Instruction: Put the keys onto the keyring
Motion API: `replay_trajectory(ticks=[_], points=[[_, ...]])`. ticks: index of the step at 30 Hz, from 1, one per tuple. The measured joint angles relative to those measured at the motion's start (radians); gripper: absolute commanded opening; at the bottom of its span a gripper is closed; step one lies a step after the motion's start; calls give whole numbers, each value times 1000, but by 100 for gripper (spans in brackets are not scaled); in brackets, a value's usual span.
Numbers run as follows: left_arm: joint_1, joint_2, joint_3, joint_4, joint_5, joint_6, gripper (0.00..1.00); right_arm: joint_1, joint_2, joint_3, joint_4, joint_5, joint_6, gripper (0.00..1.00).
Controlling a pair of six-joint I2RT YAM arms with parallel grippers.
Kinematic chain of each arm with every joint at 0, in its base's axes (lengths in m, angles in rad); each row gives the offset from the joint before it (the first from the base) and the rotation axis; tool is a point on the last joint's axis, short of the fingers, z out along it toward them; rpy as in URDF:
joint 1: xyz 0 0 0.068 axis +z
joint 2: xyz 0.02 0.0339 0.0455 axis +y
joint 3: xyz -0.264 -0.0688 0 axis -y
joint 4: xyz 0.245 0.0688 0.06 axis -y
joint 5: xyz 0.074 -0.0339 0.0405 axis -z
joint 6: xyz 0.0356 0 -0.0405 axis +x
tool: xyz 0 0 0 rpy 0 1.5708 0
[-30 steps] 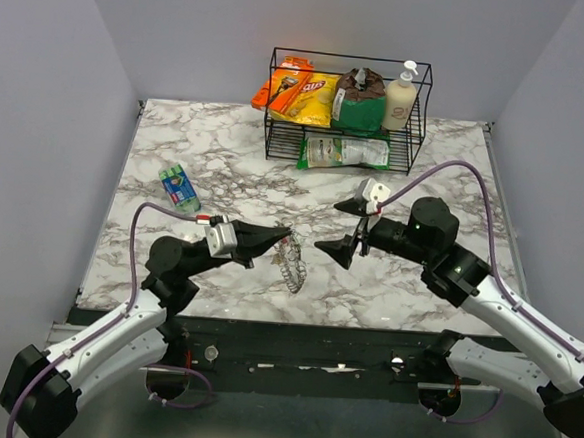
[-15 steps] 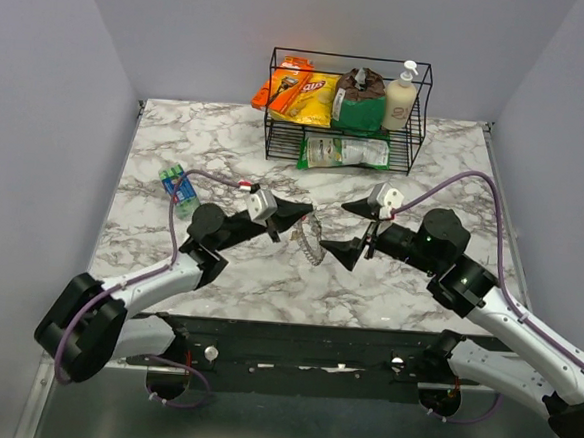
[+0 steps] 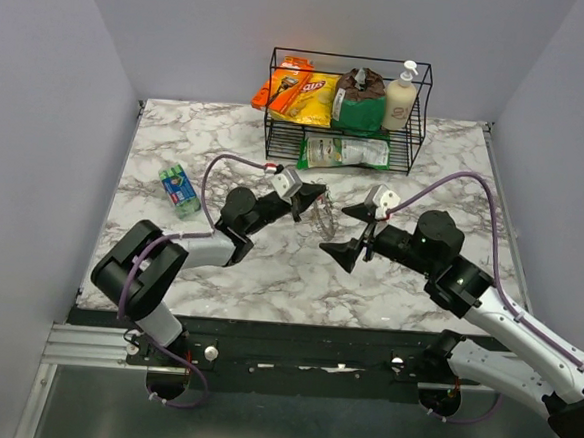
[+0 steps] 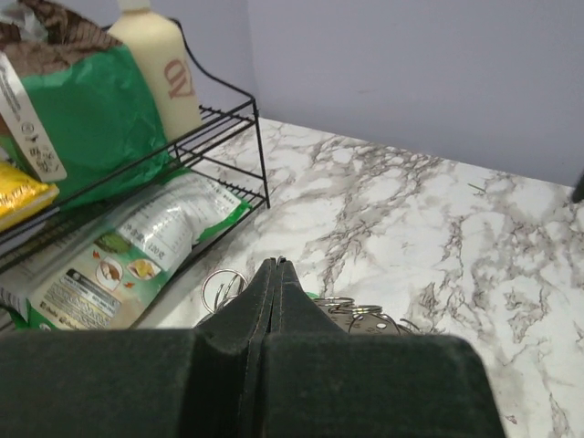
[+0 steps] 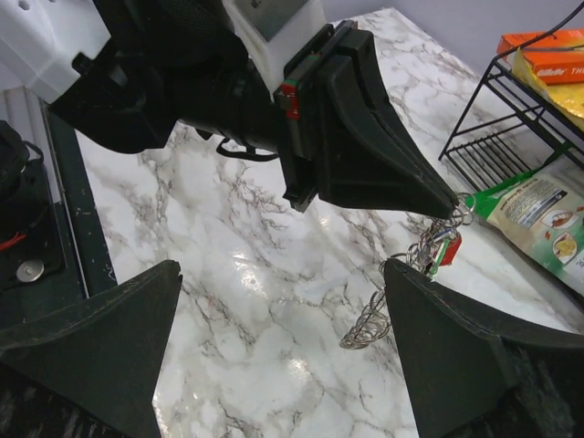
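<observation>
Glossy desk, matt claw
The desk point(image 5: 228, 310) looked polished and marble-patterned; the keyring point(image 5: 368, 326) was shiny silvery metal; the left claw point(image 5: 453, 208) was matt black plastic.

The left gripper point(image 3: 319, 193) is pinching the keyring point(image 3: 324, 213) between fingertips pressed together, with its arm bent behind it. Just right of that pincer, the right gripper point(image 3: 349, 231) is facing it, fingers spread wide.
</observation>
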Motion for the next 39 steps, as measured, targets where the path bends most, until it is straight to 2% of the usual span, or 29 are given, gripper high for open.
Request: replay_trajectory(ticks=[8, 19, 29, 31, 32, 34, 35, 37, 38, 39], points=[[-50, 128, -132, 142, -127, -66, 0, 0, -3, -27, -5, 3, 14, 100], [-137, 82, -361, 365, -291, -89, 0, 0, -2, -30, -10, 2, 31, 100], [-211, 97, -546, 227, -356, -136, 0, 0, -2, -50, -19, -10, 48, 100], [-232, 94, -559, 226, -370, -136, 7, 0, 0, -56, -23, -11, 51, 100], [-240, 92, -566, 225, -378, -136, 19, 0, 0, -59, -24, -12, 52, 100], [-252, 87, -577, 225, -393, -136, 33, 0, 1, -65, -26, -14, 55, 100], [-256, 85, -580, 225, -400, -137, 43, 0, 1, -68, -27, -14, 55, 100], [-273, 79, -587, 223, -423, -127, 53, 0, 1, -72, -28, -15, 55, 100], [-280, 74, -589, 222, -431, -125, 94, 0, 1, -74, -30, -15, 56, 100], [-288, 65, -590, 221, -443, -116, 99, 0, 1, -75, -31, -16, 56, 100]])
